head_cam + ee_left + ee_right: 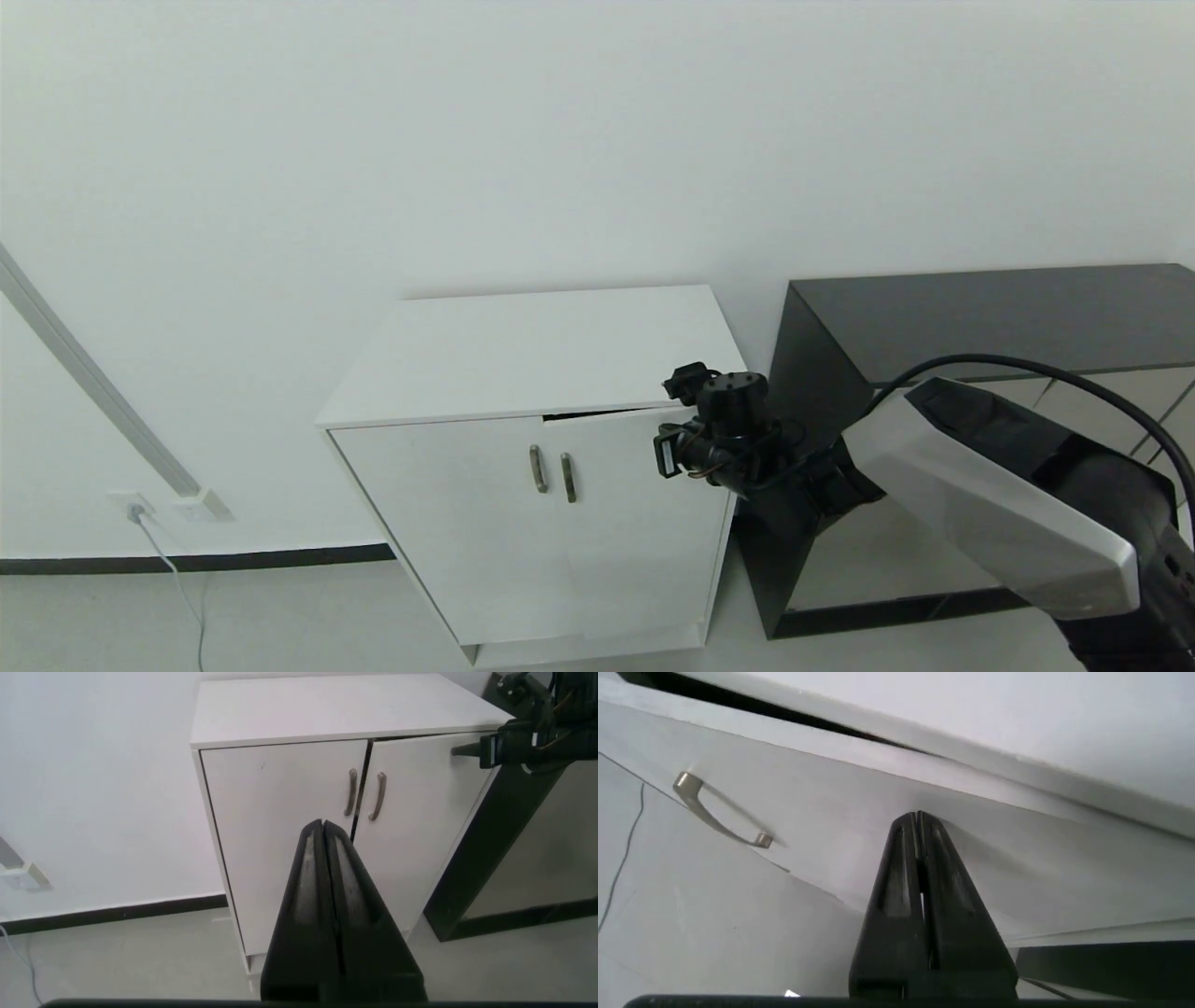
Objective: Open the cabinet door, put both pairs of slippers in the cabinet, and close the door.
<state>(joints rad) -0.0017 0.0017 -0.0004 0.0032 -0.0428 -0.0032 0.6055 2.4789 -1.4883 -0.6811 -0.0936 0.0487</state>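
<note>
White wall (560, 140) and pale floor (280, 616) made up the background. We logged the white cabinet (541, 355) standing against the wall, with a black sideboard (980, 317) just beside it on the robot's right. The left door (448, 523) sat flush. The right door (644, 532) stood slightly ajar, with a dark gap along its top edge. Each door carried an upright metal handle, the left handle (537, 468) and the right handle (568, 477), close together at the centre seam. The right claw (919, 819) was pinched fully together and held nothing. Its tip was at the right door's face near the top edge; we could not tell whether it touched. The left claw (323, 826) was likewise pinched together and empty, well back from the cabinet front. A wall socket (135, 509) sat low on the robot's left.
</note>
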